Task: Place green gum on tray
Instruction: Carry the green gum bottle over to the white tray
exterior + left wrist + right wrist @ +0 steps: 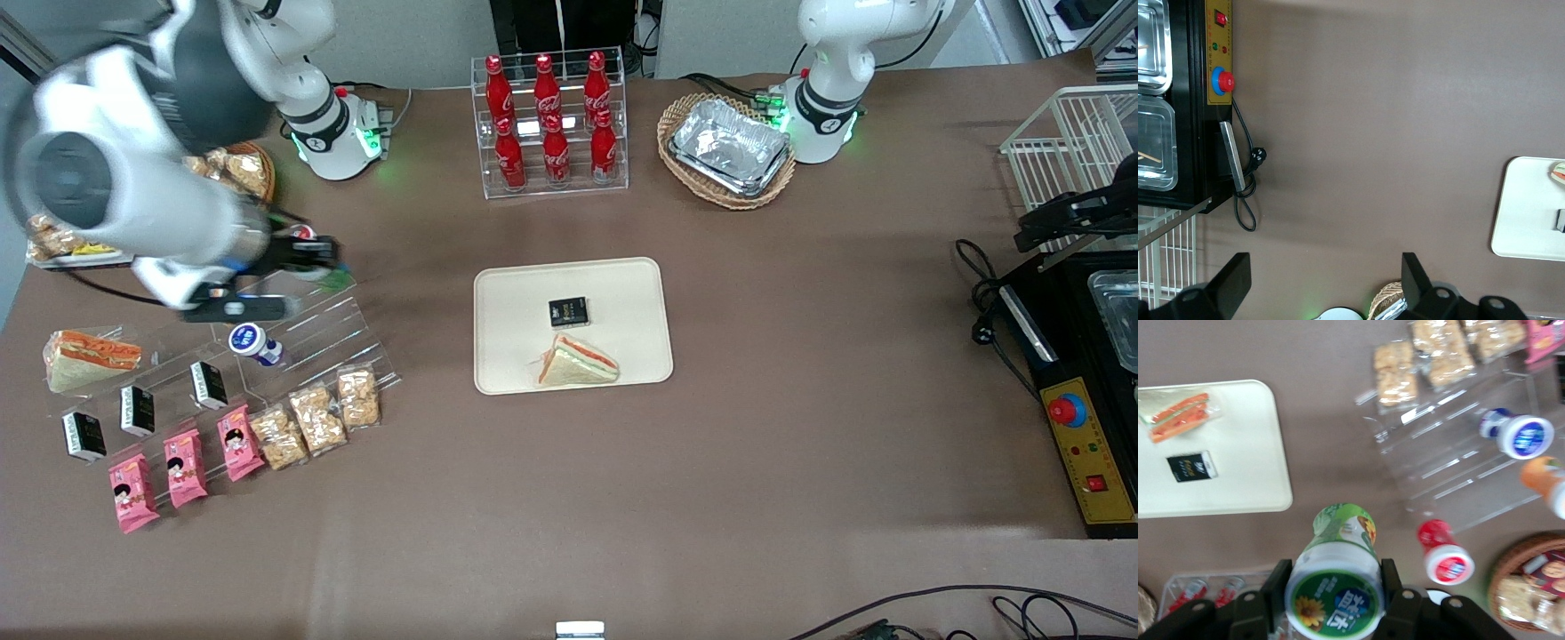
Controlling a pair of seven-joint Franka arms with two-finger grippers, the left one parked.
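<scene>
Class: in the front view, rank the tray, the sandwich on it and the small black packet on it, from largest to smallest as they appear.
1. Tray
2. Sandwich
3. Black packet
All lie at a similar depth, so the order is dependable. The gripper, near the clear display stand, holds the green gum.

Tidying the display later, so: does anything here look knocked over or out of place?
Nothing looks spilled or damaged. The green gum is off the clear stand, clamped in the gripper above the table. The tray already holds a sandwich and a small black packet.
</scene>
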